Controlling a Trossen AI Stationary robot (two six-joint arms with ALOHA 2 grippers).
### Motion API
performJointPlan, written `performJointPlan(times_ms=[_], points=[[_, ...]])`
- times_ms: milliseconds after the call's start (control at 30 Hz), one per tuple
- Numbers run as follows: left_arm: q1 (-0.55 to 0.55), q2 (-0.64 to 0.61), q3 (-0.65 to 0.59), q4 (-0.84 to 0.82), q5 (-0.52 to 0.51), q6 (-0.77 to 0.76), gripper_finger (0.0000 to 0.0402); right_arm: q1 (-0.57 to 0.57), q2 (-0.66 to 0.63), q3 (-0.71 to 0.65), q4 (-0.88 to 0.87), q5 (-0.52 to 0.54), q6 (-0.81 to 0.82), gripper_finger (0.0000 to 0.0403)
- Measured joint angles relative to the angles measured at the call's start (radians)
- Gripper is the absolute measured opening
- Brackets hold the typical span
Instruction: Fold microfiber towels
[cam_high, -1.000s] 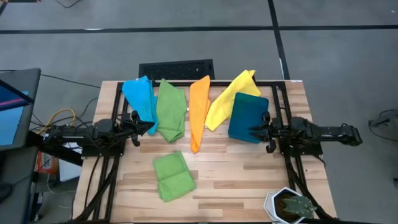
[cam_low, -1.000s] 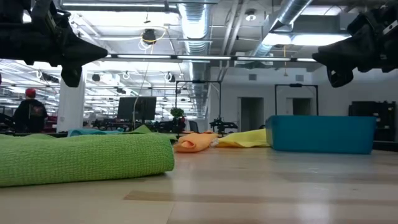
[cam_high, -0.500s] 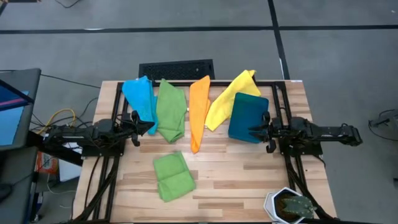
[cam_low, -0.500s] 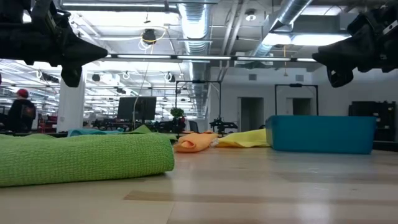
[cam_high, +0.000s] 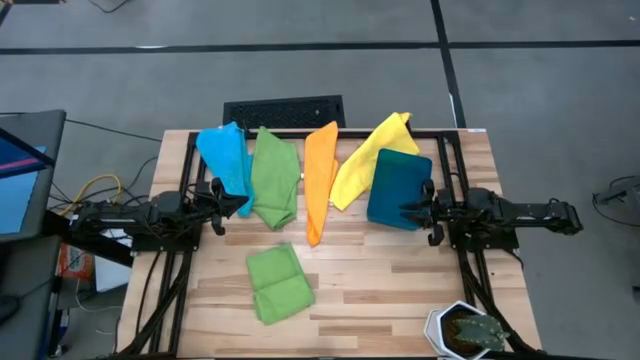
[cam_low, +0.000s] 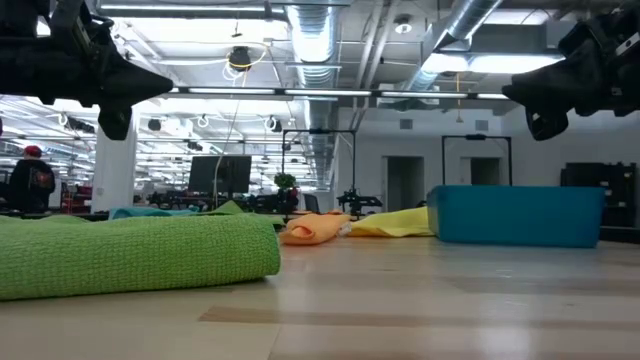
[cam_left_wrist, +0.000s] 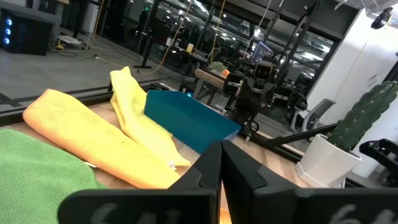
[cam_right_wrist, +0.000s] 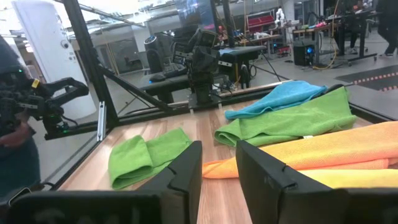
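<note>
Both arms reach level toward the table's middle. The left gripper, fingers pressed together, and the right gripper, fingers slightly parted, hold nothing. A folded green towel lies near the front; four unfolded towels lie behind.

You had a table of pale wood planks, smooth with a soft sheen. The folded green towel near its front edge was matt cloth with a nubby, woven-looking pile. The light blue towel, green towel, orange towel and yellow towel along the back edge looked equally soft and dull. Your teal bin was smooth, rigid plastic. The arm frame on the table was matt black metal.
</note>
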Motion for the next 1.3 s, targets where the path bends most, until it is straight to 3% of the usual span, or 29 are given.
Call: performJointPlan(times_ms=[167, 433, 700, 867, 1067, 1200, 1300], points=[[0.0, 0.0, 0.0, 0.0, 0.0, -0.042, 0.0, 0.0, 0.0, 0.0, 0.0, 0.0, 0.0, 0.0124], [0.0, 0.0, 0.0, -0.004, 0.047, -0.252, 0.0, 0.0, 0.0, 0.0, 0.0, 0.0, 0.0, 0.0124], [0.0, 0.0, 0.0, 0.003, -0.035, -0.311, 0.0, -0.015, 0.0, -0.001, 0.007, 0.04, -0.075, 0.0124], [0.0, 0.0, 0.0, 0.03, -0.109, -0.4, 0.0, -0.012, 0.0, -0.001, 0.058, 0.045, 0.095, 0.0124], [0.0, 0.0, 0.0, 0.208, -0.159, -0.492, 0.0002, -0.014, 0.0, -0.001, 0.244, 0.054, 0.42, 0.0124], [0.0, 0.0, 0.006, 0.388, -0.132, -0.459, 0.0023, -0.014, 0.0, -0.001, 0.295, 0.139, 0.484, 0.0124], [0.0, 0.006, 0.037, 0.43, -0.113, -0.403, 0.0049, -0.014, 0.0, -0.001, 0.327, 0.247, 0.574, 0.0124]])
